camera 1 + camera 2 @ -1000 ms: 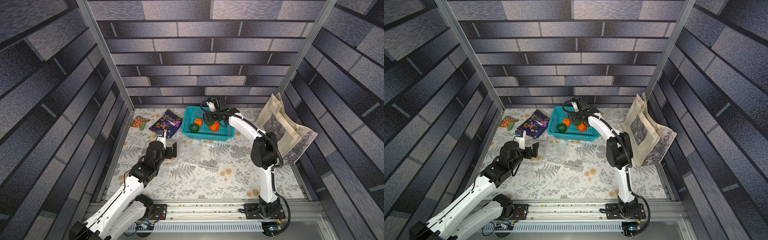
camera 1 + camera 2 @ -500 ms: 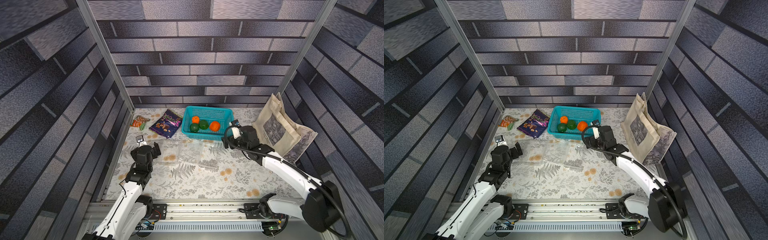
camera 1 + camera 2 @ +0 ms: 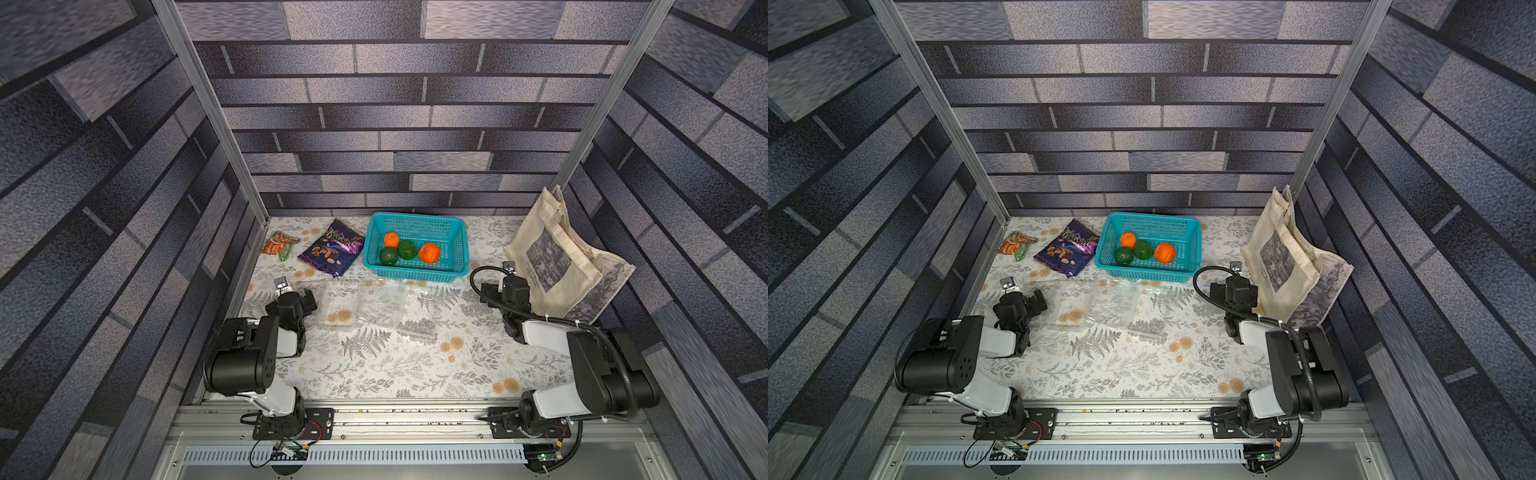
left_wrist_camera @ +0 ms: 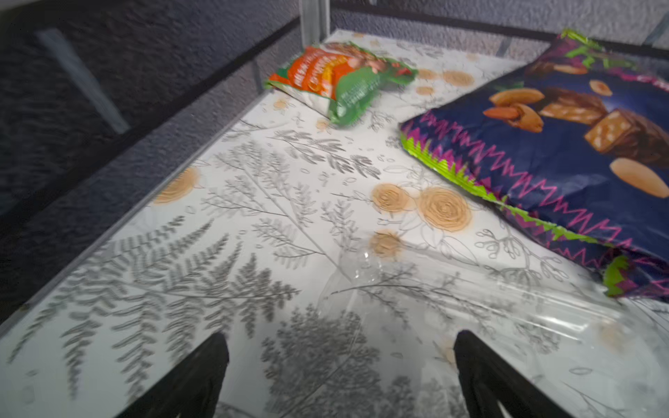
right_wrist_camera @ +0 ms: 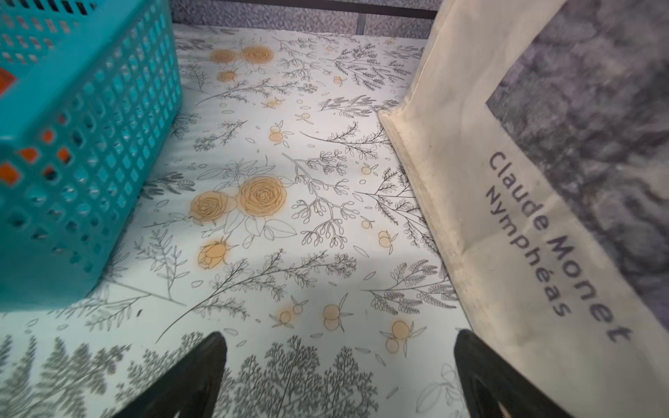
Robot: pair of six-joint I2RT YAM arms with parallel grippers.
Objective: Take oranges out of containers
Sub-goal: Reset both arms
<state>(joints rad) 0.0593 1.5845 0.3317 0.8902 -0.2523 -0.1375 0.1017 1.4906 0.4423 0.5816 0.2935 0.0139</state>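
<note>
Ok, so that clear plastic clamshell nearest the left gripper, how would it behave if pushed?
Probably very light: the clear clamshell looks thin and empty, the tablecloth pattern showing through, so it would likely slide easily. Likely flimsy too: such thin walls may buckle under a pinch.

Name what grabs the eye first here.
The teal basket at the back of the table stands out, holding the oranges, two orange and two green. A beige tote bag stands on the right side, and the clear containers lie empty in front of the basket.
</note>
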